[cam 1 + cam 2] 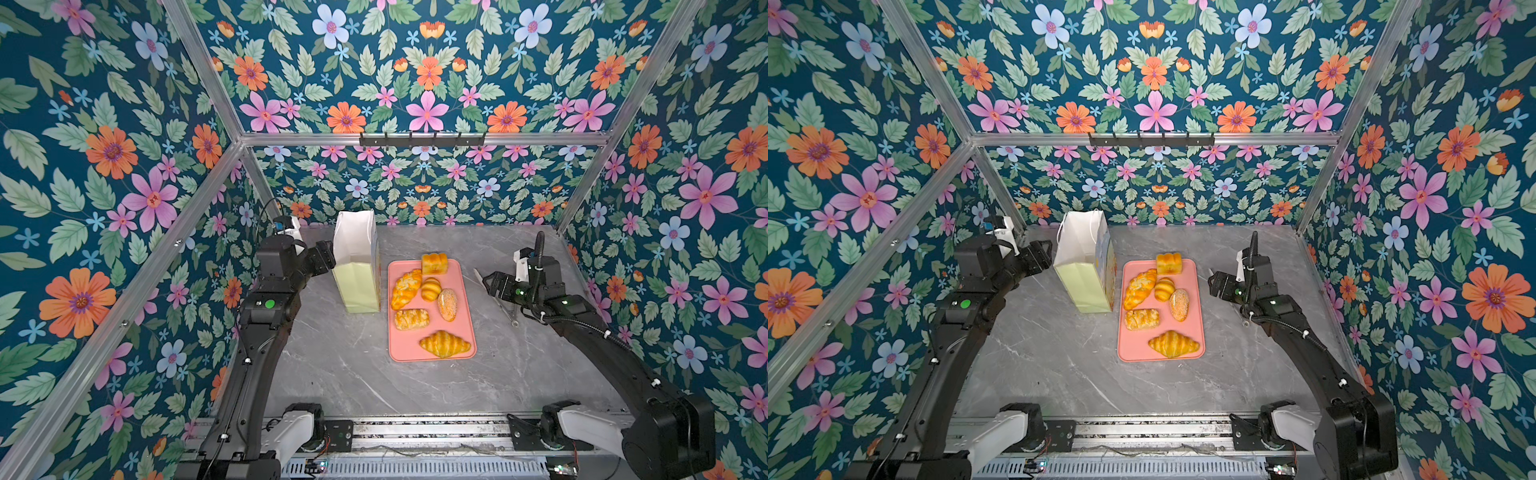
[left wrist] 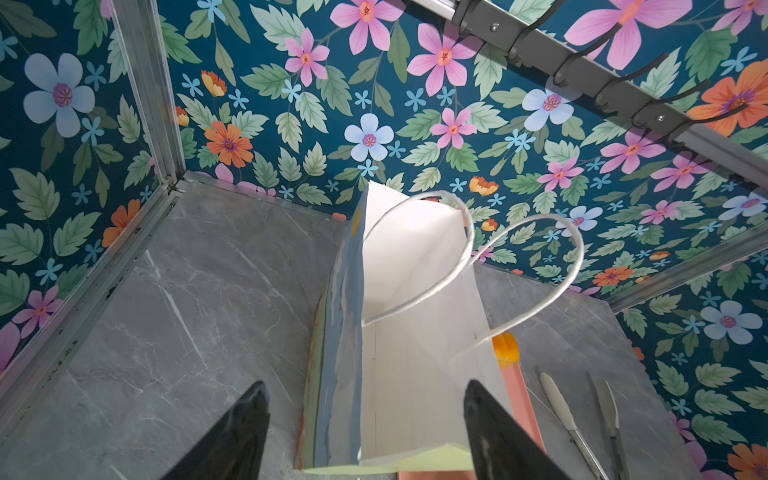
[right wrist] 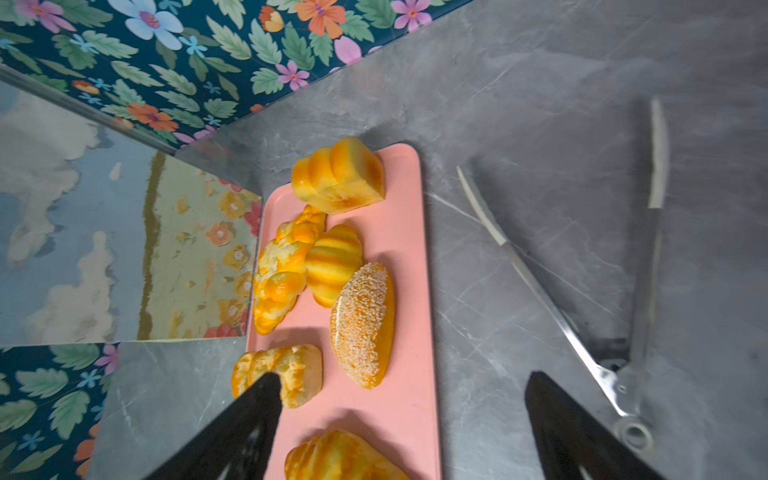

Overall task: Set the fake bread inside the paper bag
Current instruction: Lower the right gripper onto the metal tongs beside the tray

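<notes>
At the left of the table (image 1: 332, 374), the left end effector (image 2: 365, 384) sits by the mouth of the paper bag (image 1: 357, 286). Its jaws are spread wide and hold nothing. The bag's opening shows between its fingers, so I judge it is there to steady the bag or keep it open, not to lift it. The bag stands upright just beside the pink tray (image 1: 401, 345), which keeps the carry short. Its cord handles (image 2: 536, 217) arch over the opening and could snag a pastry. All six pieces of fake bread (image 1: 431, 289) lie on the tray, so no transfer is done yet. Just right of the tray, the right end effector (image 3: 403, 376) hovers wide open and empty, not yet lined up with any bread. Tongs (image 3: 536, 286) lie untouched on the table near it.
</notes>
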Robot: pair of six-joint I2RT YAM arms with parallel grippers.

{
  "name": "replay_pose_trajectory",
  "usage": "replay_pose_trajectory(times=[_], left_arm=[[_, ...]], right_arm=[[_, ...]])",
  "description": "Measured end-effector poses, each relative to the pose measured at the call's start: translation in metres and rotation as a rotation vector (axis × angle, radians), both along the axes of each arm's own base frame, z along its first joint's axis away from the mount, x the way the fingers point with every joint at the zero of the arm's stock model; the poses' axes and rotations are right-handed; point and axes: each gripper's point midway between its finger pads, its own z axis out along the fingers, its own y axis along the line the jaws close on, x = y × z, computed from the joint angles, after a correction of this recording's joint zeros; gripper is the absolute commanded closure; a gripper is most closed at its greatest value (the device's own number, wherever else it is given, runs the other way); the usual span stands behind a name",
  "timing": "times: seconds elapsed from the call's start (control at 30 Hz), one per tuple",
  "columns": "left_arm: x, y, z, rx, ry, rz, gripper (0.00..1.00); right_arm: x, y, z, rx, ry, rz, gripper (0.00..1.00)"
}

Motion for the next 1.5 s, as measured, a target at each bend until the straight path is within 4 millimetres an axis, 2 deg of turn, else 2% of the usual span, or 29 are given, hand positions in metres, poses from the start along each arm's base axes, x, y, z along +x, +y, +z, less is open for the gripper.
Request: replay_pose_trajectory(times=[0.1,0.2,0.37,0.5,0.63,0.87,1.23,1.5], left_arm=[[0.0,0.001,-0.01,0.023,0.005,-0.005,0.21],[0.002,-0.001,-0.015,0.042,0.008,-0.021,0.21],[0.007,-0.006,-0.025,0.054,0.023,-0.054,0.2],[0.01,-0.011,-0.028,0.047,0.028,-0.08,0.19],[0.012,-0.016,-0.027,0.04,0.025,-0.107,0.2],[0.009,-0.021,-0.029,0.03,0.024,-0.139,0.18],[-0.003,-0.021,-0.02,0.014,-0.007,-0.137,0.18],[-0.007,-0.021,-0.01,-0.001,-0.029,-0.136,0.18]], right_arm=[[-0.008,-0.014,-0.013,-0.082,0.02,-0.028,0.01],[-0.015,-0.026,-0.035,-0.158,0.088,-0.052,0.01],[-0.018,-0.044,-0.069,-0.291,0.211,-0.057,0.01],[-0.019,-0.063,-0.097,-0.329,0.321,-0.072,0.01],[-0.022,-0.064,-0.122,-0.343,0.407,-0.041,0.01],[-0.009,-0.083,-0.135,-0.362,0.454,-0.071,0.01],[0.027,-0.083,-0.146,-0.406,0.451,-0.023,0.01],[0.035,-0.082,-0.159,-0.422,0.475,0.005,0.01]])
